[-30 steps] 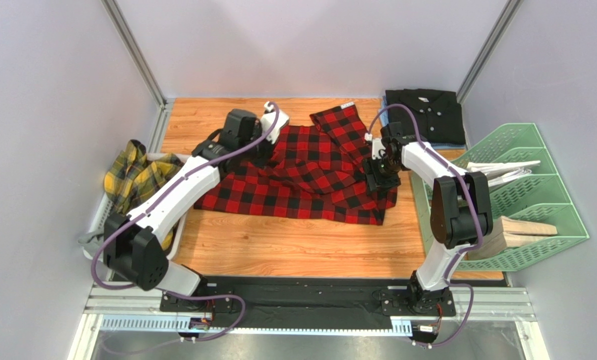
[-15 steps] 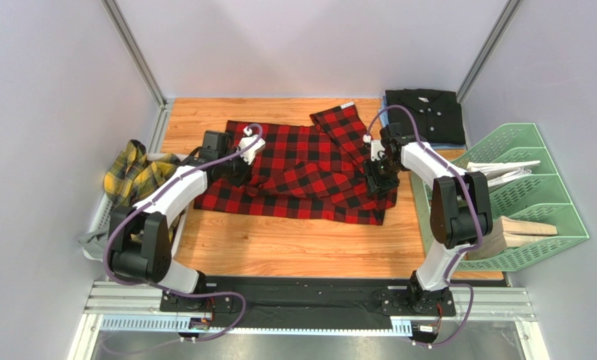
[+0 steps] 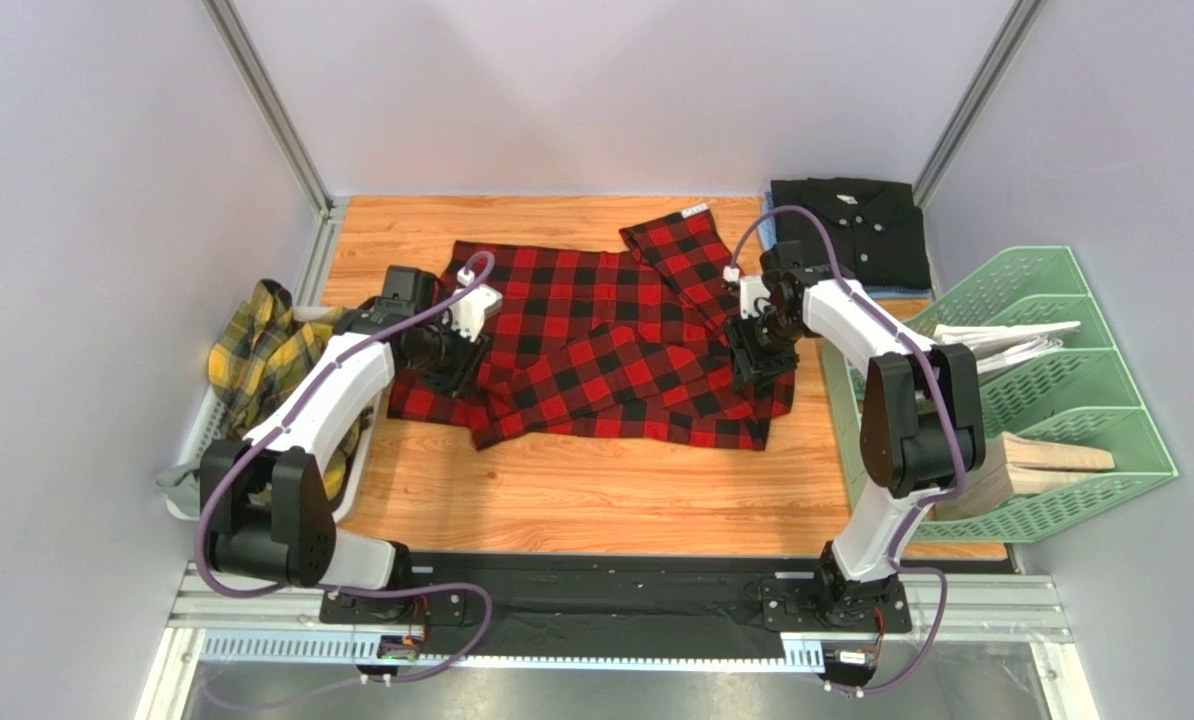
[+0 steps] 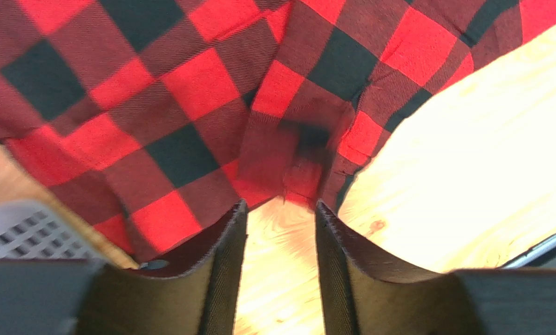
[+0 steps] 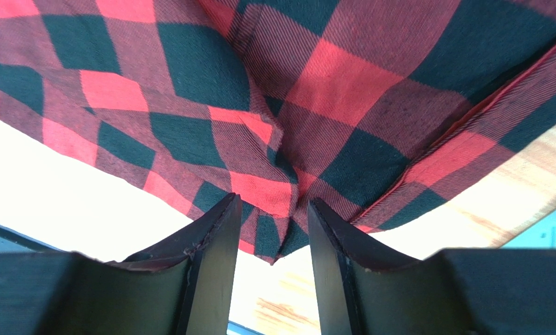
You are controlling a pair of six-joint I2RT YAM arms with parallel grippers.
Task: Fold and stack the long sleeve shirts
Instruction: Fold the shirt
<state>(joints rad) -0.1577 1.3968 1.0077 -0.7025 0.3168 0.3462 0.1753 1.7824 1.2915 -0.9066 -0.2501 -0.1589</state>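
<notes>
The red-and-black check shirt [image 3: 603,330] lies spread on the wooden table, a sleeve laid from its right part across the body toward the front left. My left gripper [image 3: 450,357] hovers over the shirt's left edge. In the left wrist view that gripper [image 4: 281,209] is open, with bare wood between its fingers and the check cloth [image 4: 190,105] just beyond the tips. My right gripper [image 3: 750,348] is at the shirt's right edge. In the right wrist view it [image 5: 274,209] stands open, and a corner of the cloth [image 5: 281,237] hangs between its fingertips. The black shirt [image 3: 851,225] lies folded at the back right. The yellow plaid shirt [image 3: 265,353] is crumpled at the left.
A white basket [image 3: 195,435] at the table's left edge holds the yellow plaid shirt. A green file rack [image 3: 1061,323] with papers and a wooden block stands at the right. Bare wood [image 3: 603,488] lies in front of the shirt. Grey walls enclose the table.
My left gripper drew back toward the near left across the shirt and opened, letting go of the cloth. The sleeve now lies slanting across the shirt, its end at the front left edge. My right gripper barely moved.
</notes>
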